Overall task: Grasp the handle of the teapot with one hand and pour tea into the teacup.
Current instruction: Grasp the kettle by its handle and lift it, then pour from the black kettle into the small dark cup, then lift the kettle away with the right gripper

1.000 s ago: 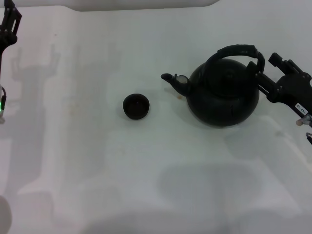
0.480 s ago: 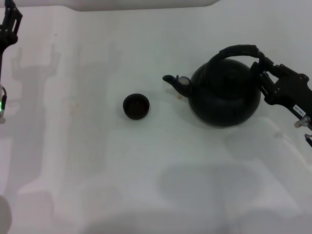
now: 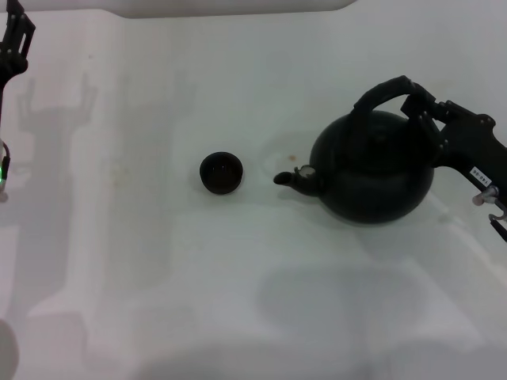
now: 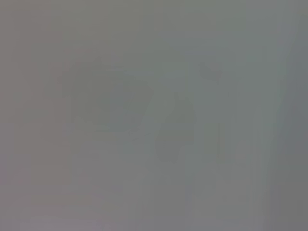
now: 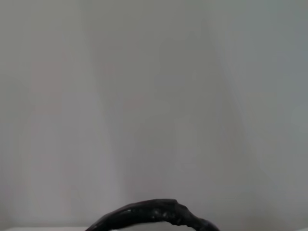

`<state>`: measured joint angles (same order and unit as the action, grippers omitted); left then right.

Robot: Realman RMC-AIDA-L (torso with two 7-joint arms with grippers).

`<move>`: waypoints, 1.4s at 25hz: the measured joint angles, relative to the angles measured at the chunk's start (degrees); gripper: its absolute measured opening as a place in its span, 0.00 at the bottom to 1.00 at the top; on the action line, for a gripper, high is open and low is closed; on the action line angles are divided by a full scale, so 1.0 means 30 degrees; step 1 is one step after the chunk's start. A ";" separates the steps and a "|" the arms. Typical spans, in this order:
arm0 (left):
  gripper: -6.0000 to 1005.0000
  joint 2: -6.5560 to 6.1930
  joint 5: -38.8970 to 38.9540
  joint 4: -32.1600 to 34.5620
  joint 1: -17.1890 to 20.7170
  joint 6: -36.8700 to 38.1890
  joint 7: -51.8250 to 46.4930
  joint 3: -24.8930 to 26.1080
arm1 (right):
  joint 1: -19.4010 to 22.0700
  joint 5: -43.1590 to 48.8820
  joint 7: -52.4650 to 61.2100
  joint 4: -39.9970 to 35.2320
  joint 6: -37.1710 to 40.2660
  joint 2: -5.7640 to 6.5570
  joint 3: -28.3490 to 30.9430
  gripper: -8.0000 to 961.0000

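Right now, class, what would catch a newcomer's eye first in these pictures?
The large black teapot dominates the table's right side, the right gripper clamped on its arched handle, its spout pointing at the tiny black teacup standing apart near the middle. The left gripper sits parked at the far left edge.

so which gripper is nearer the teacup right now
Right. The right gripper is at the teapot handle, across the pot from the teacup. The left gripper is parked at the table's far left corner, farther away.

white tabletop (image 3: 158, 261) — faint shadows, small brownish spot (image 3: 291, 158) on it
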<state>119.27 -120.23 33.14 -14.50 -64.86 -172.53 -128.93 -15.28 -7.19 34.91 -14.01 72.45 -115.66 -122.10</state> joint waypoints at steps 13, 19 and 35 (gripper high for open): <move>0.88 0.0000 -0.0001 0.0002 0.0024 -0.0002 0.0000 -0.0450 | -0.2278 0.0722 -0.2470 -0.0282 0.1177 0.0052 -0.0326 0.19; 0.88 0.0000 -0.0001 0.0043 0.0027 0.0001 -0.0001 -0.0668 | -0.3283 0.0756 -0.3864 -0.0643 0.0314 -0.0010 -0.0381 0.19; 0.88 0.0005 -0.0001 0.0024 0.0016 -0.0004 0.0000 -0.1096 | -0.3417 0.0261 -0.8279 -0.2660 -0.2675 -0.0095 -0.0235 0.17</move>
<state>119.28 -120.23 33.21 -14.45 -64.87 -172.53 -132.22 -25.53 -6.41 10.07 -21.99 64.43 -115.94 -122.80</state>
